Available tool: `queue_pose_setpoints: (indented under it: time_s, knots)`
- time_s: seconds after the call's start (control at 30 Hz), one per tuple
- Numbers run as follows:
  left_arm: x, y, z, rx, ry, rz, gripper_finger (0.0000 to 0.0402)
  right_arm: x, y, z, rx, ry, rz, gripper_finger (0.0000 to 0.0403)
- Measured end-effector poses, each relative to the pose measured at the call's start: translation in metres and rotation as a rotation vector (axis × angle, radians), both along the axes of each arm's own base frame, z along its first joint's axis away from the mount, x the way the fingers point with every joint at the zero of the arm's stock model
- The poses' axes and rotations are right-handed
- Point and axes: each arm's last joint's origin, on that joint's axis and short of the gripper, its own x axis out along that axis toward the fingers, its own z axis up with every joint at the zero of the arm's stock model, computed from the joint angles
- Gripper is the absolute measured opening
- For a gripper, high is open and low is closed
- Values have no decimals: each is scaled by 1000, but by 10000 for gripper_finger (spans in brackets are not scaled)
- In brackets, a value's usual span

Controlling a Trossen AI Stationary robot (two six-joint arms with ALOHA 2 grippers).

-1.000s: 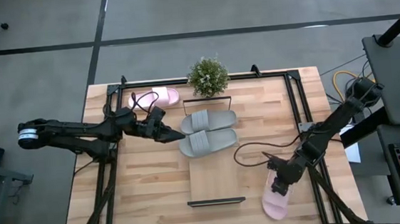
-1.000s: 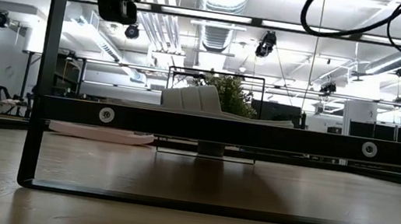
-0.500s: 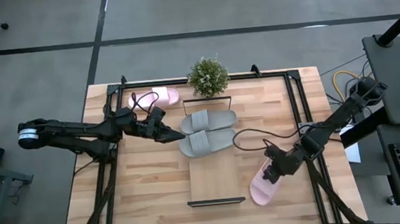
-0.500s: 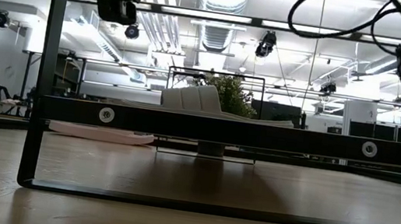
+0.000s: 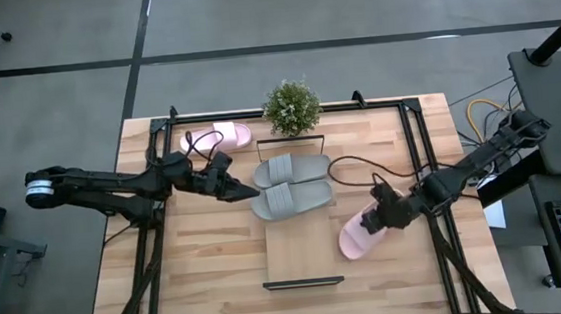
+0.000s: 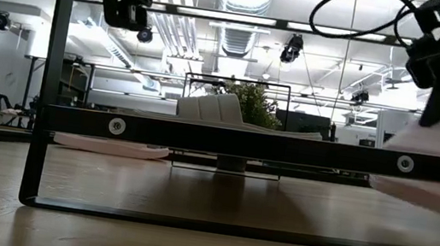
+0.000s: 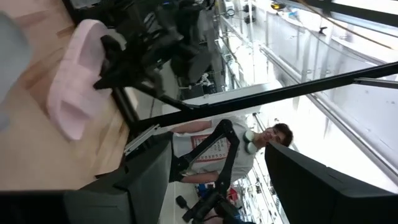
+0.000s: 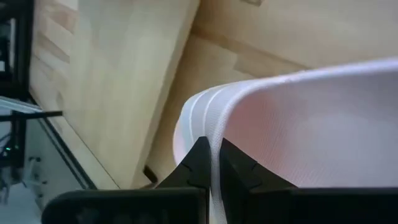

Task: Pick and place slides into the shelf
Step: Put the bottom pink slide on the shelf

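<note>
Your right gripper (image 5: 377,216) is clamped on a pink slide (image 5: 358,235), holding it just off the right edge of the shelf (image 5: 301,248), about level with the shelf's middle. In the right wrist view the fingers (image 8: 200,163) pinch the slide's strap edge (image 8: 292,124) with the pale wood below. In the low view that slide (image 6: 430,161) hangs at the right, clear of the counter (image 6: 203,241).

Two grey slides (image 5: 292,184) lie side by side across the far end of the shelf, next to the plant (image 5: 291,106). The second pink slide (image 5: 221,137) sits on the counter near the far left corner.

Your left gripper (image 5: 241,189) hovers just beside the grey slides' left ends, holding nothing; its fingers are parted. The left wrist view shows a person (image 7: 261,140) beyond the counter.
</note>
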Motion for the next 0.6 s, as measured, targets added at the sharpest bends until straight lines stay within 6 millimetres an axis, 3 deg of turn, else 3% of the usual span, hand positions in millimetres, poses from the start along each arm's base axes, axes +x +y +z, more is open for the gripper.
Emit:
queue_pose_setpoints:
  time_s: [0.33, 0.6]
  knots:
    - [-1, -1, -5, 0, 15, -5, 245, -10, -26, 18, -12, -75, -129, 8]
    - [-1, -1, -6, 19, 13, -1, 245, -7, -41, 41, -76, -176, -226, 8]
